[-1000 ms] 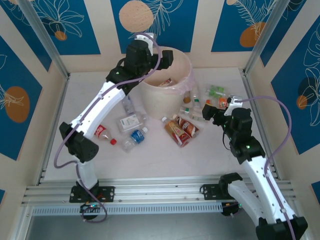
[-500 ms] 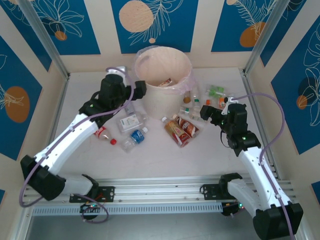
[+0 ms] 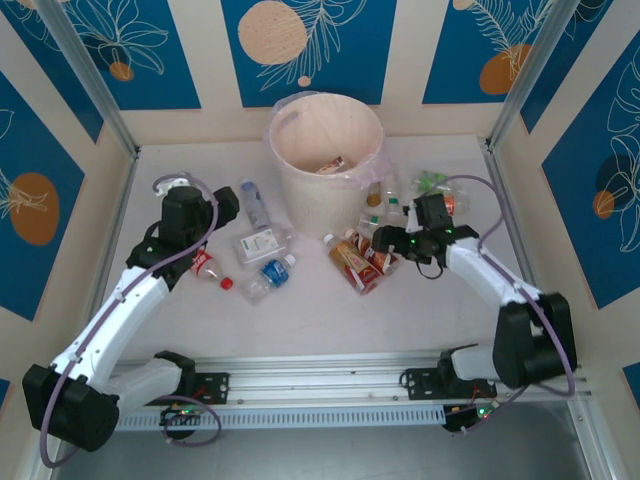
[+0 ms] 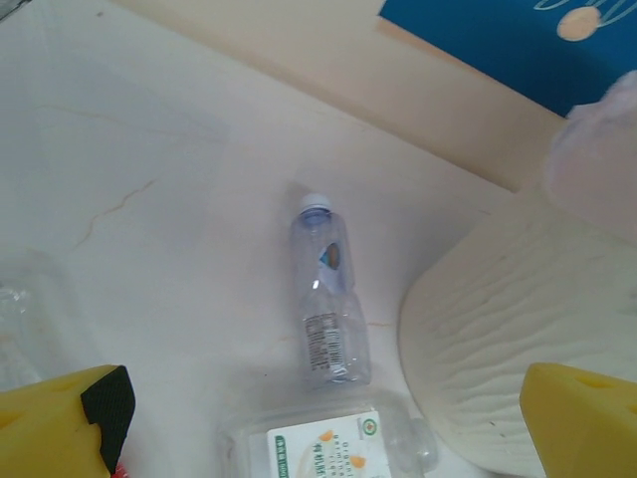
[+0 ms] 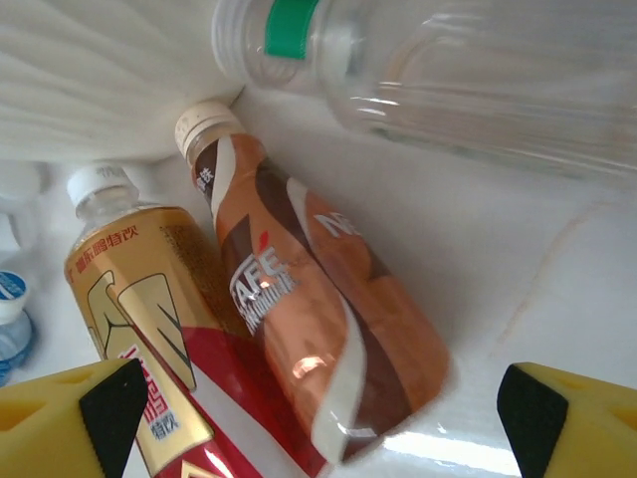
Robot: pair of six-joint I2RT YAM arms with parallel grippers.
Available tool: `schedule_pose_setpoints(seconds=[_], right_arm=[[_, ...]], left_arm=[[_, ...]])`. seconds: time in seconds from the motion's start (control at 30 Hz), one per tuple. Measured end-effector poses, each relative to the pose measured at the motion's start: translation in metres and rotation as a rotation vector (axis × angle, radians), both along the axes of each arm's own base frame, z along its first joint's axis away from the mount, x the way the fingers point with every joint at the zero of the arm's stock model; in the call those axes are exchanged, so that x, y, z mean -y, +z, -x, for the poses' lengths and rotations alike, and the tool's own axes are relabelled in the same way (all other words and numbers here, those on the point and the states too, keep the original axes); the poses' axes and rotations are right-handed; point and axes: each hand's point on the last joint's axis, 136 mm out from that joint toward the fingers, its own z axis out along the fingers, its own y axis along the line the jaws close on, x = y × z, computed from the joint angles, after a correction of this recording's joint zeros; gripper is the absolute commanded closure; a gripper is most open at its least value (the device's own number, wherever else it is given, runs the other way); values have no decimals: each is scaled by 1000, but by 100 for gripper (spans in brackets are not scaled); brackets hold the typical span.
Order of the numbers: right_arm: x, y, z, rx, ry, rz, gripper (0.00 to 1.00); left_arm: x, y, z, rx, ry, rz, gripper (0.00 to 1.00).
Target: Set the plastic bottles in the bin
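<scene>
Claws spread: the left claw (image 3: 218,203) draws back from the bin, past a clear bottle (image 4: 328,309) lying just beside the bin (image 3: 310,195) at the surface's (image 3: 300,320) far edge. The right claw (image 3: 392,245), fingers apart, straddles a brown coffee bottle (image 5: 318,339), likely about to close. Other plastic bottles (image 3: 270,272) lie scattered near the bin; at least one is inside.

Two white arms (image 3: 115,315), black joints, lilac cables (image 3: 185,179), yellow black-padded jaws.
</scene>
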Motion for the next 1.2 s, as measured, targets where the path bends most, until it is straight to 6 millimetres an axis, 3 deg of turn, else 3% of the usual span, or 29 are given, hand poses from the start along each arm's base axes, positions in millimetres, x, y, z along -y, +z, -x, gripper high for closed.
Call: schedule_pose_setpoints(seconds=[0.17, 0.43, 0.63, 0.8, 1.03, 1.2], right_arm=[[-19, -24, -15, -74, 71, 115, 9], [-17, -59, -19, -174, 97, 229, 11], [-19, -80, -9, -239, 134, 286, 19], [-22, -81, -7, -230, 158, 308, 18], [-20, -81, -7, -220, 167, 335, 38], [-19, -65, -2, -161, 187, 336, 45]], left_arm=[[-11, -10, 2, -21, 30, 24, 0], [-19, -17, 3, -34, 49, 37, 0], [-22, -23, 5, -47, 59, 51, 0], [-23, -25, 5, -51, 58, 57, 0], [-27, -33, 7, -63, 66, 58, 0], [-32, -35, 7, -67, 82, 62, 0]])
